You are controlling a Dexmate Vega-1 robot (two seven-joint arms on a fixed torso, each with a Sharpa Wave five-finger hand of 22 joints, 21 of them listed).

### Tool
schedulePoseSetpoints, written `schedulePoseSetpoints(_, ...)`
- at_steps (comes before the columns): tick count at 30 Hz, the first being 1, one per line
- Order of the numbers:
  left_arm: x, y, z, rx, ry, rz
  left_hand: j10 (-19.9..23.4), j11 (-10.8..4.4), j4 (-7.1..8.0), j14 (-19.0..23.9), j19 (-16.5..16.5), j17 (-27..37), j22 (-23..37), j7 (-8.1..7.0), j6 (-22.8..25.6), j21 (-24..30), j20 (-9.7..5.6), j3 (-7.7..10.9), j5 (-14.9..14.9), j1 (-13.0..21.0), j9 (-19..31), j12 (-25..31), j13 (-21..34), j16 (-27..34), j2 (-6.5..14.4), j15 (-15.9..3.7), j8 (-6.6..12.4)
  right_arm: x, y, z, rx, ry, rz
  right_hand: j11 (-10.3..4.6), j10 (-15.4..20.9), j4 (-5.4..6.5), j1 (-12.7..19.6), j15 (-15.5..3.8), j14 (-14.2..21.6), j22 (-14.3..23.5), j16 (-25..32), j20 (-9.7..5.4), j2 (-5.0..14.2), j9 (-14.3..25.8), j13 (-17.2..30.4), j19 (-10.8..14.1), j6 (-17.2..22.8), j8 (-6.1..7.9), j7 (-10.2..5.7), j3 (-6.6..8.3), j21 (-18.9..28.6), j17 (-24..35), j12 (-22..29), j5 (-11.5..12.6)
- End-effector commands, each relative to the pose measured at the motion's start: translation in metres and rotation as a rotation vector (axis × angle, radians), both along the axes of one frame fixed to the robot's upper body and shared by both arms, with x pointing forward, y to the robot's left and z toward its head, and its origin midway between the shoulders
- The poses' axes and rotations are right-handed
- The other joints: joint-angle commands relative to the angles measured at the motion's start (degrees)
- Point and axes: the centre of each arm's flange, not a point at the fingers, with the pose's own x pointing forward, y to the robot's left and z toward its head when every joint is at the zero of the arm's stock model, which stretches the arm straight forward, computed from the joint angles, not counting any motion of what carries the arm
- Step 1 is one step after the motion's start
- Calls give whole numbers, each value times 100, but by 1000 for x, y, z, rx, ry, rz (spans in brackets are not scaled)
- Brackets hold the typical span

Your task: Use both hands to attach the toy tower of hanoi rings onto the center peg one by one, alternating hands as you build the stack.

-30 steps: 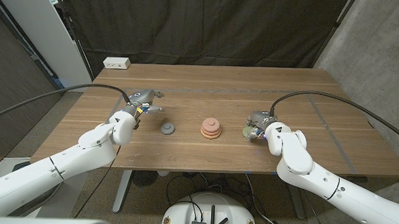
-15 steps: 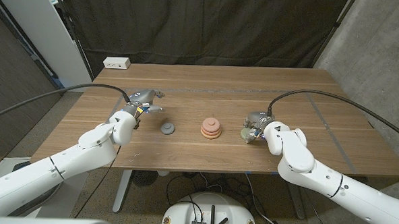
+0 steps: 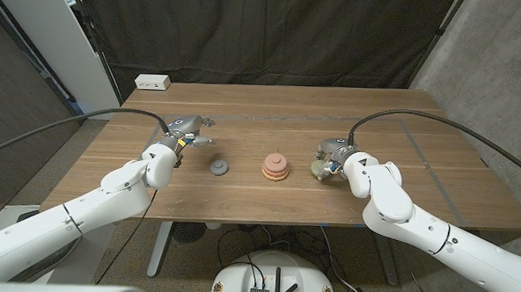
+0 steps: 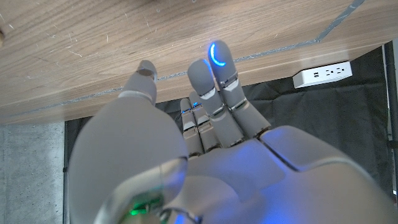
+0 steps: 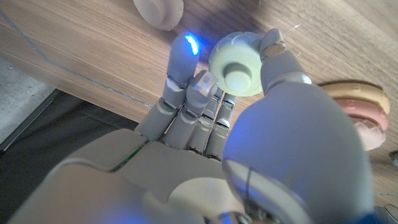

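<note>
In the head view a stack of pink and orange rings (image 3: 275, 168) sits on the center peg at the table's middle. A grey ring (image 3: 218, 167) lies on the table to its left. My right hand (image 3: 332, 157) hovers just right of the stack and pinches a pale green ring (image 3: 317, 169). The right wrist view shows that green ring (image 5: 237, 63) held between thumb and fingers, with the stack (image 5: 363, 114) beside it. My left hand (image 3: 187, 128) stays left of and behind the grey ring, fingers (image 4: 214, 81) extended and holding nothing.
A white power strip (image 3: 152, 82) lies at the table's far left corner. A pale round piece (image 5: 159, 11) rests on the wood near my right fingertips. Dark curtains hang behind the table (image 3: 419, 135).
My right hand has raised the green ring a little and shifted slightly left toward the stack. The left hand and the grey ring have not moved.
</note>
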Motion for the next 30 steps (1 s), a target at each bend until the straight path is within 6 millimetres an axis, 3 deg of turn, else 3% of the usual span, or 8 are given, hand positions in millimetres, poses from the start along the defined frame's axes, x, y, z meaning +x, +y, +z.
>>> schedulePoseSetpoints(1, -1, 3, 1, 1, 0, 5, 59, -4, 1, -38, -22, -10, 17, -31, 37, 65, -601, 39, -7, 35, 31, 11, 34, 27, 19, -209, 7, -11, 4, 14, -5, -27, 23, -224, 284, 122, 309, -9, 51, 14, 28, -10, 534, 28, 112, 67, 204, 21, -71, 167, 37, 21, 46, 30)
schedulePoseSetpoints(22, -1, 2, 1, 11, 1, -9, 129, -16, 12, -1, -13, -3, 9, -47, 125, 73, -605, 19, -12, -28, 31, 12, 38, 69, -21, -208, 21, -26, 15, 42, -54, -80, 108, -216, 300, 126, 306, -8, 51, 19, 47, -10, 541, 29, 120, 73, 215, -5, -81, 196, 38, 15, 12, 42)
schedulePoseSetpoints(30, -1, -2, 5, 31, 2, -6, 122, -22, 6, 15, -14, 25, 3, -42, 120, 60, -608, 47, -7, -11, 31, 1, 45, 98, 7, -208, 11, -34, 28, 59, -82, -113, 177, -224, 348, 123, 304, -10, 22, 24, 29, -10, 535, 29, 127, 81, 255, -10, -82, 209, 44, -20, 9, 47)
